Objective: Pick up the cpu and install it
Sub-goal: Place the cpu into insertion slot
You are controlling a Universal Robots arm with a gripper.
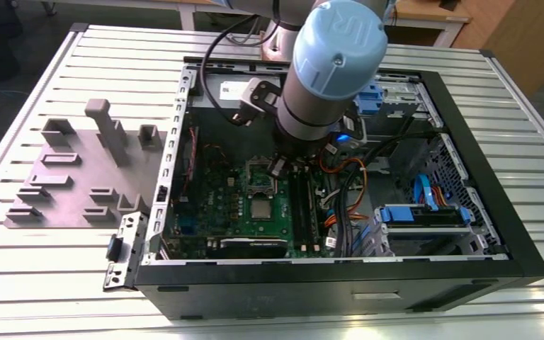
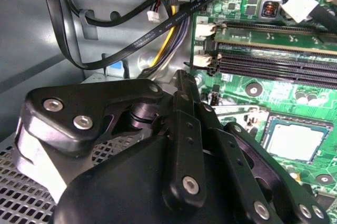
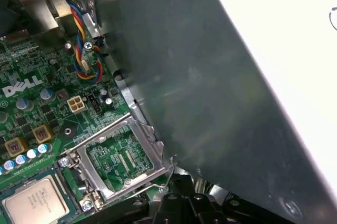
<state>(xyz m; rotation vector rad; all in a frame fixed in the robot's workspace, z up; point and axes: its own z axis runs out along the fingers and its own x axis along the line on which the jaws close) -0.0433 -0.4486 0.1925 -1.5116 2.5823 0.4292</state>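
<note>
The pincer (image 2: pixel 181 145), a black linkage of bolted bars, reached down inside an open computer case (image 1: pixel 499 244) that lay on its side on a slatted metal counter (image 1: pixel 45 283). Its tips were closed together, with nothing between them. In the exterior view the arm (image 1: pixel 333 64), with its pale blue cap, stood over the green motherboard (image 1: pixel 244 227) at the middle of the case. The cpu (image 3: pixel 37 201), a small square with a silvery top, sat in its socket on the motherboard, apart from the pincer; it also showed in the second wrist view (image 2: pixel 295 141). Just beside the cpu, the hinged silver socket frame (image 3: pixel 124 155) stood swung open. A grey tray (image 1: pixel 74 177) with raised blocks rested on the counter near the counter's edge at the exterior view's left, beside the case.
</note>
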